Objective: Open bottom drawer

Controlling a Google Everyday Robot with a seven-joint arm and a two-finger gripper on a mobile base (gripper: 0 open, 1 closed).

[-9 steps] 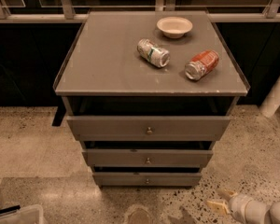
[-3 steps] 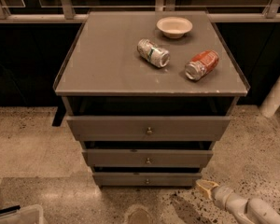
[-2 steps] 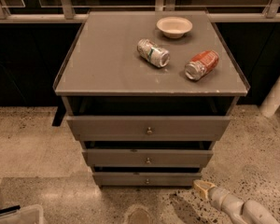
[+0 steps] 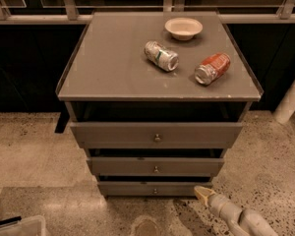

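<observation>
A grey cabinet has three drawers. The bottom drawer (image 4: 155, 188) is the lowest, thin grey front with a small round metal knob (image 4: 155, 191). It sits nearly flush under the middle drawer (image 4: 156, 166), which lies under the wider top drawer (image 4: 156, 134). My gripper (image 4: 202, 193) comes in from the lower right on a pale arm. Its tip is low to the floor, just off the right end of the bottom drawer front, well right of the knob.
On the cabinet top (image 4: 113, 58) lie a white bowl (image 4: 183, 28), a green-white can (image 4: 161, 55) and a red can (image 4: 212, 68), both on their sides. A speckled floor (image 4: 39, 151) surrounds the cabinet. A clear bin corner (image 4: 19, 226) sits at the bottom left.
My gripper has moved left and up along the floor, from the lower right corner toward the right end of the bottom drawer. The drawers have not moved.
</observation>
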